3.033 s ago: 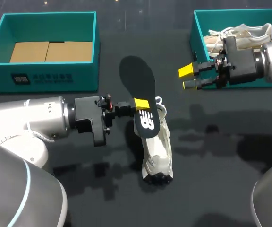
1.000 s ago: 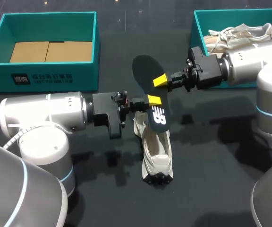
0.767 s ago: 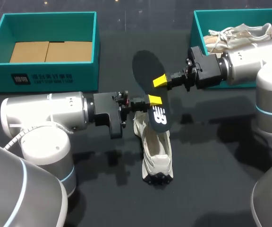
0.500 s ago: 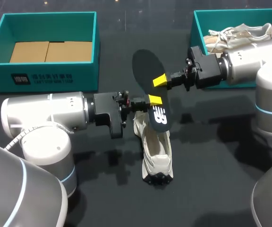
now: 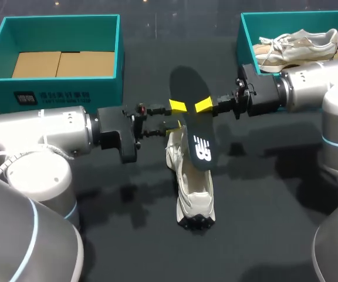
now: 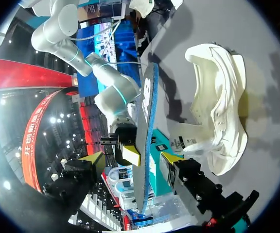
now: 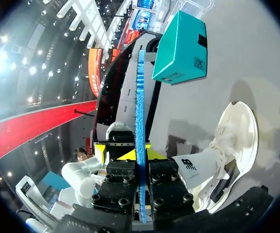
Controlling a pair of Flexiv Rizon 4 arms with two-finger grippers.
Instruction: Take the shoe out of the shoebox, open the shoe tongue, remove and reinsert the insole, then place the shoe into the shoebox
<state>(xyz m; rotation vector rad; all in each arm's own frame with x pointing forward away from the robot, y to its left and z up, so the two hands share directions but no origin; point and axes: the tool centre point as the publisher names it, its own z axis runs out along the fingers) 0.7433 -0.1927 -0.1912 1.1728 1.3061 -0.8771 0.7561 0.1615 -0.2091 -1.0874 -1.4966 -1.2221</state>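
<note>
The right claw (image 5: 202,107) pinches the black foam insole (image 5: 193,132), held roughly flat just above the white sneaker (image 5: 196,197) on the dark counter (image 5: 269,235). The left claw (image 5: 173,115) stands open astride it. I would aim the insole's lower end squarely into the sneaker's mouth.

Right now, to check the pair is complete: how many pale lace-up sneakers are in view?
2. One pale lace-up sneaker lies on the black table's middle; the second sneaker sits in the teal cardboard shoebox at far right.
</note>
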